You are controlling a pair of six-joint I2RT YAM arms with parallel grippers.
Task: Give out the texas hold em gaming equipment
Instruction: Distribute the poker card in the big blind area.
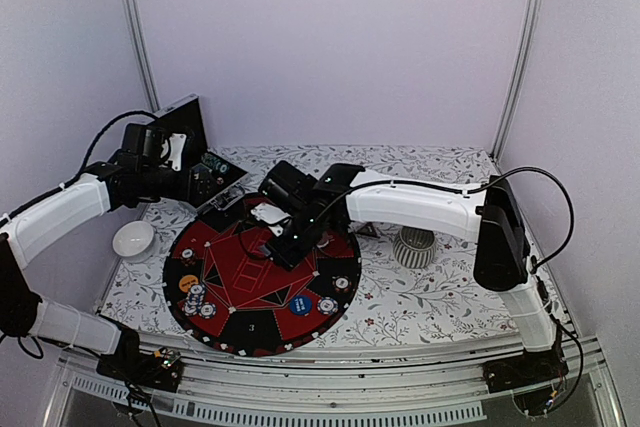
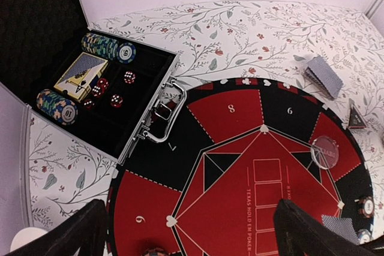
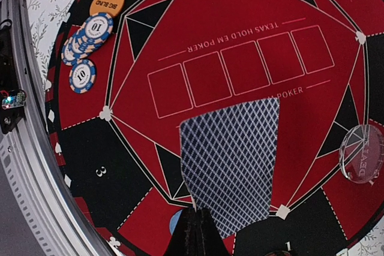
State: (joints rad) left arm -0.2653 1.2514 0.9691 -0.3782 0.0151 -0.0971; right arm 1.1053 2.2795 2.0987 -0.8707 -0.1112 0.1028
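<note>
Right pincer (image 3: 195, 217), fingers together, clamped on the edge of a grey-blue lattice-backed playing card (image 3: 231, 163) held over the round red-and-black felt poker mat (image 3: 240, 28). Blue-and-white striped-edge chips (image 3: 90, 34) and an orange round disc (image 3: 108, 1) lie at the mat's rim, and a clear round disc (image 3: 363, 154) lies at the opposite rim. Left pincer (image 2: 191, 220), fingers wide apart and empty, hangs over the mat's edge beside the black hinged case (image 2: 36, 22).

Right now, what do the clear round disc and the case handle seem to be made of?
Clear round disc: probably glossy acrylic or plastic; the mat shows through it. Case handle: seemingly polished metal, perhaps chromed; it gleams silver.
</note>
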